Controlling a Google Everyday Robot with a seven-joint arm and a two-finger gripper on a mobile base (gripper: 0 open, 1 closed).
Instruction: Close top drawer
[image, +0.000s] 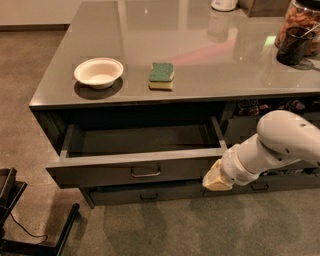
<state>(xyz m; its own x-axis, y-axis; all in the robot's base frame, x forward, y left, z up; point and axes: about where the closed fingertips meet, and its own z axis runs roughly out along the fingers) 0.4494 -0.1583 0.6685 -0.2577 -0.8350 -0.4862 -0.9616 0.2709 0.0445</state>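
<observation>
Grey countertop (225, 75) holds bowl (98, 72) and sponge (161, 76); claw (216, 178), state unclear, beside open top drawer (100, 172).

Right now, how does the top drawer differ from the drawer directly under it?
The top drawer is pulled well out, its inside exposed; the drawer below sits shut. The top drawer's front juts forward over the drawer below, which lies shadowed. Both are dark grey with a small central bar handle. The gripper is by the top drawer's right front corner.

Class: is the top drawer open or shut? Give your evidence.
Open: the top drawer stands pulled out from the cabinet, its inside visible from above. The gripper is by the front panel's right end.
</observation>
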